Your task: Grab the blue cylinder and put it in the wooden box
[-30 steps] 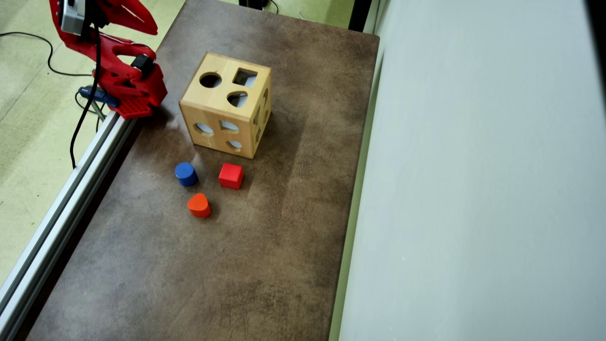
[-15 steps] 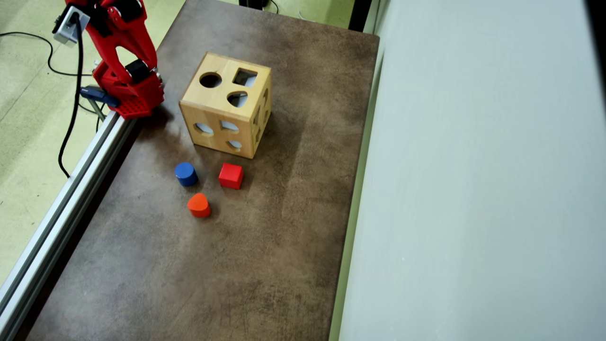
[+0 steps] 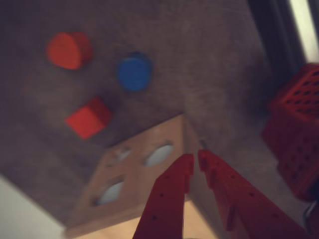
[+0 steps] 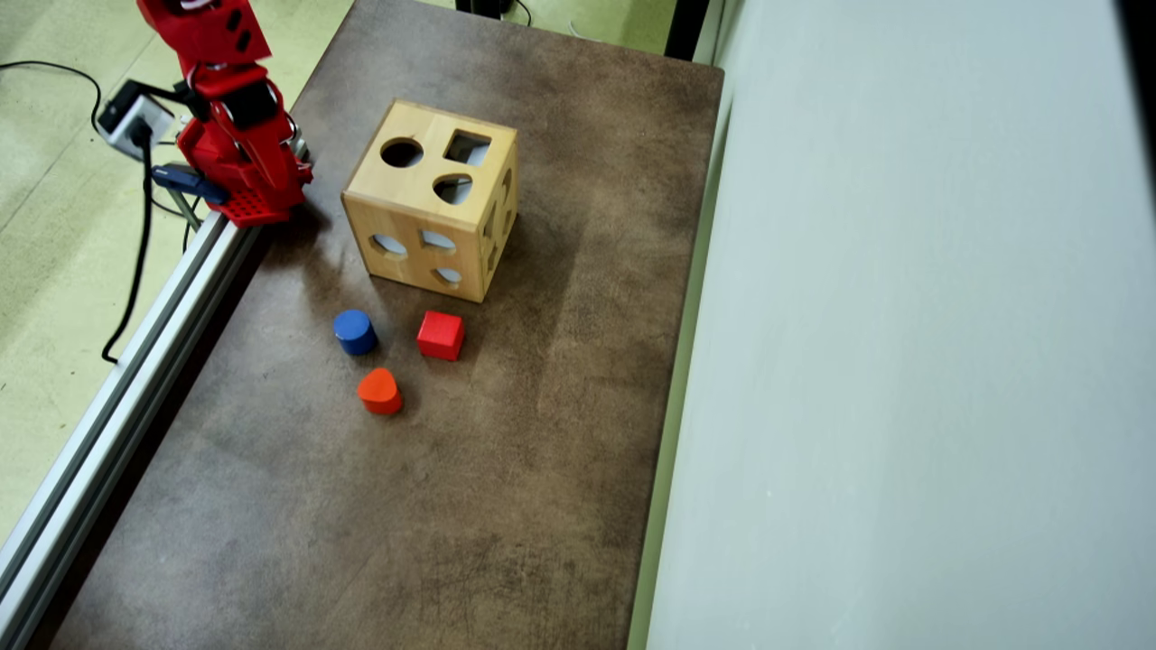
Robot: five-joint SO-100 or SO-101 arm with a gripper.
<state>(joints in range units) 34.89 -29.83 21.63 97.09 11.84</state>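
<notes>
A: So, blue cylinder (image 4: 355,331)?
B: On the bench (image 4: 560,361), near the wooden box (image 4: 432,200), beside the red cube (image 4: 441,335).
A: Fingers (image 3: 195,160)?
B: Blurry, but seemingly almost together, empty.

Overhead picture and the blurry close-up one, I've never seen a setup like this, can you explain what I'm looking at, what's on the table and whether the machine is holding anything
The red machine is a small robot arm bolted at the table's edge. One picture comes from a camera fixed above; the blurry one comes from a camera riding on the arm's wrist, looking past its tool.

On the table stand a wooden box with shaped holes, and in front of it three small blocks: a blue cylinder, a red cube and an orange rounded block. All three sit apart from each other and the box.

The tool's two red fingers are nearly together and hold nothing.
</notes>
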